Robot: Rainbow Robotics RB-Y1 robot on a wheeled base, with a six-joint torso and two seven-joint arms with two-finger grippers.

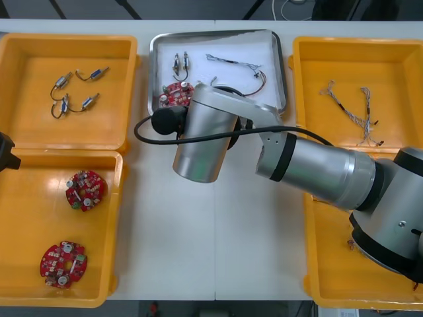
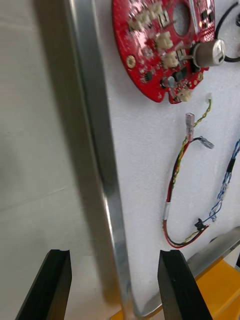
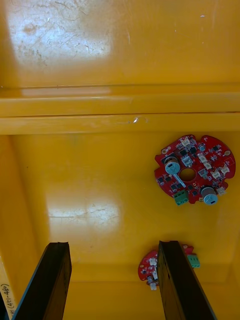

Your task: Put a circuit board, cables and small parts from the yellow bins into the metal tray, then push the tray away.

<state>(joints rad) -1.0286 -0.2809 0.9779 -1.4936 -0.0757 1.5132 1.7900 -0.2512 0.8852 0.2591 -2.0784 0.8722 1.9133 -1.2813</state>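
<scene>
Both fingers (image 2: 172, 280) of right tool (image 2: 114, 253) straddle tray (image 2: 107, 200) rim.

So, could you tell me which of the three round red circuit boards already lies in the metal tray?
The circuit board in the metal tray's near-left corner; the other two boards lie in the near left yellow bin.

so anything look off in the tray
Nothing stands out: the circuit board, cables and small parts lie inside the tray; the open right gripper straddles its rim, the left gripper hovers over a yellow bin.
</scene>
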